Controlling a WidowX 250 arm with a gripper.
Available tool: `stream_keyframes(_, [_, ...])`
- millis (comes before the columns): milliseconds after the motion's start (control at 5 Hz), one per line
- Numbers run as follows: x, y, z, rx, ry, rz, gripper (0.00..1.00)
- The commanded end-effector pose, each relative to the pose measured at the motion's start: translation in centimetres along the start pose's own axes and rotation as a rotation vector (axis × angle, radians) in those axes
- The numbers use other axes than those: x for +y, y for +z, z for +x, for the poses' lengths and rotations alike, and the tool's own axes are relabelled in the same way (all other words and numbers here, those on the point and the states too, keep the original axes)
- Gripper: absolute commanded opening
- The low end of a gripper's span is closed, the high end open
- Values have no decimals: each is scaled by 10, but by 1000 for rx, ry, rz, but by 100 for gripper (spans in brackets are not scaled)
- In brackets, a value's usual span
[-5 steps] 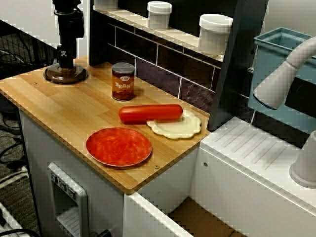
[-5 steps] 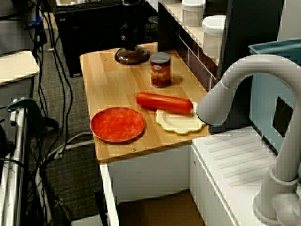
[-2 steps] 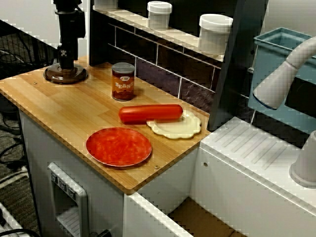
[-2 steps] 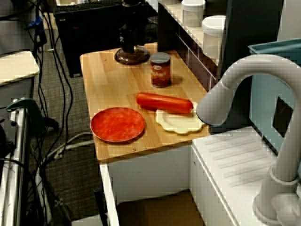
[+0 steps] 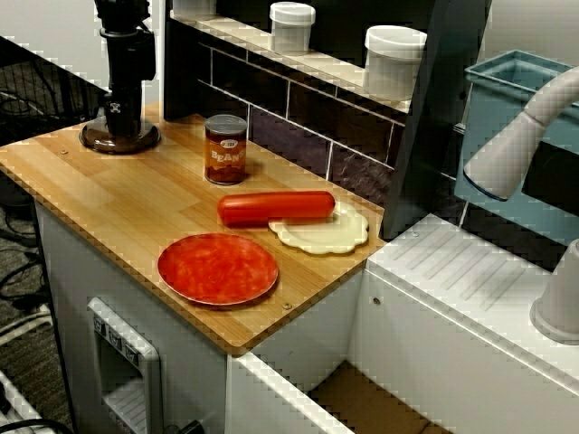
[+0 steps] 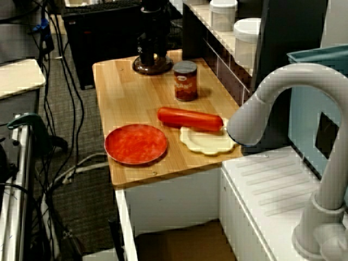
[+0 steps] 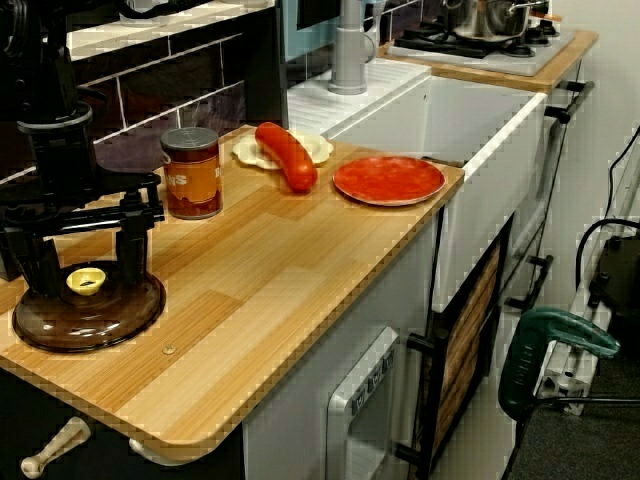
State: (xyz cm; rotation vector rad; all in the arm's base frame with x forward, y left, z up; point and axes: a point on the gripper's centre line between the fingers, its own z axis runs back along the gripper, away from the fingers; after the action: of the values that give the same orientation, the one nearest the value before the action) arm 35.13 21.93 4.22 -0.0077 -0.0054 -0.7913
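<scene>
Wooden countertop (image 7: 260, 290), and I'm at its corner farthest from the sink (image 7: 470, 110), against the tiled wall (image 5: 298, 117). Around me: a bean can (image 7: 192, 172) stands upright near the wall edge. It is my nearest neighbour, on the sink side of me and apart from me. Further along, a red sausage (image 7: 285, 155) lies with one end resting on a cream scalloped disc (image 7: 320, 148) by the wall edge at the sink end. A red plate (image 7: 388, 179) lies flat at the front corner of the sink end, near the sausage but not touching it. The shelf (image 5: 271, 41) above the wall carries a white jar (image 5: 292, 25) and a bigger white jar (image 5: 393, 59). A grey faucet (image 6: 272, 92) arches over the sink, well apart from me. In my corner a brown glass lid (image 7: 110, 315) lies flat on the countertop, with its yellow knob (image 7: 86, 281) up in the middle. My gripper (image 7: 88, 268) points straight down right over the lid, spread wide and holding nothing. The fingers (image 7: 130, 250) stand one on each side of the knob, tips low by the glass. I can't tell whether they touch the knob or the lid.
</scene>
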Motion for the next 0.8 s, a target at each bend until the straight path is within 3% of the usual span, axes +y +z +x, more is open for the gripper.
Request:
stream_keyframes(0, [5,38,1,-36,-21,88,0])
stream_keyframes(200, [3,38,1,-36,-27,96,0])
stream_keyframes(600, [-15,47,11,-54,-82,61,0])
